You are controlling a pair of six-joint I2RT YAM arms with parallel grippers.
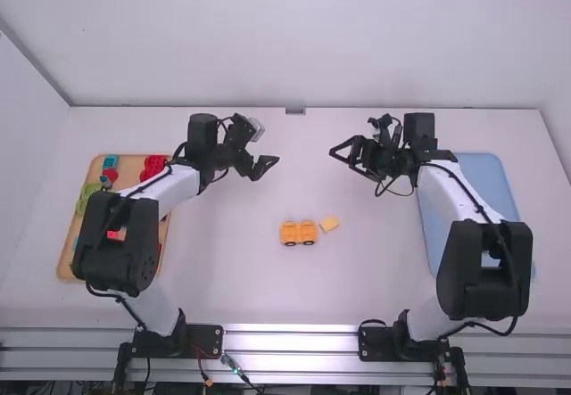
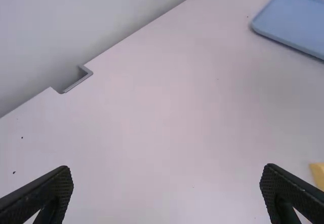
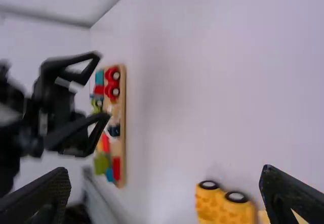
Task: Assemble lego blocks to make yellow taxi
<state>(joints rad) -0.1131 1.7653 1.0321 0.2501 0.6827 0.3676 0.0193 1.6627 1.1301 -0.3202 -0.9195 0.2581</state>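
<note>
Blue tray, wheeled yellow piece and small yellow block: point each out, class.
Blue tray (image 1: pixel 483 167): high view, far end.
Wheeled yellow piece (image 1: pixel 298 231): high view, body's middle.
Small yellow block (image 1: pixel 329 224): high view, top.

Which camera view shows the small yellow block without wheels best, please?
The high view: it shows the small yellow block whole, beside the wheeled piece. In the left wrist view, a corner shows at the right edge; in the right wrist view, part of it shows at the bottom edge, partly behind a finger.

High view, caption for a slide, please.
Wheeled yellow block beside a small yellow piece, on a table between a wooden tray of toys and a blue tray.
</note>
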